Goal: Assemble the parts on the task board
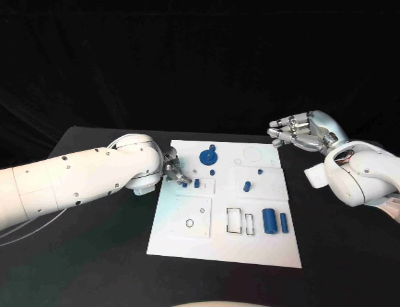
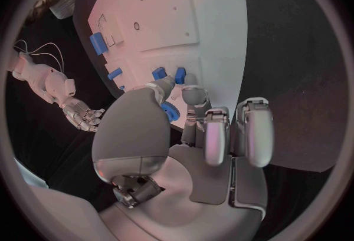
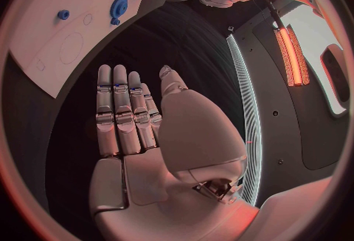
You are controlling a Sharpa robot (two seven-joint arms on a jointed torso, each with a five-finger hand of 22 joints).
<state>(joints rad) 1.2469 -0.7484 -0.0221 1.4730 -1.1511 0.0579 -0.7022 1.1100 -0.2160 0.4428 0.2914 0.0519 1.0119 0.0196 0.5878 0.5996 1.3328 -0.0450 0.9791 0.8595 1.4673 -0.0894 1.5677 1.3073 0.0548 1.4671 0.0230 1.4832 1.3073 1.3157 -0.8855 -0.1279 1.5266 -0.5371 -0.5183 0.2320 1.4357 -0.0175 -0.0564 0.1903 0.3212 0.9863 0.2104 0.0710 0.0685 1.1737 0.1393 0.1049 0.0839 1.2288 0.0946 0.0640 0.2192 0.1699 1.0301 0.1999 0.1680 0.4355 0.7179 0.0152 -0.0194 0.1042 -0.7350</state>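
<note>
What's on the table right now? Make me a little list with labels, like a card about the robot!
table: black
task board: white plate in the middle of the table
blue gear: near the board's far edge
big blue cylinder: lying at the board's right side
small blue pieces: several scattered over the board
left hand: at the board's left edge, fingertips by a small blue peg
right hand: held above the table past the board's right far corner, holding nothing

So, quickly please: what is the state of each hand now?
Left hand: over the task board; grip cannot be told.
Right hand: open, holds nothing.
</note>
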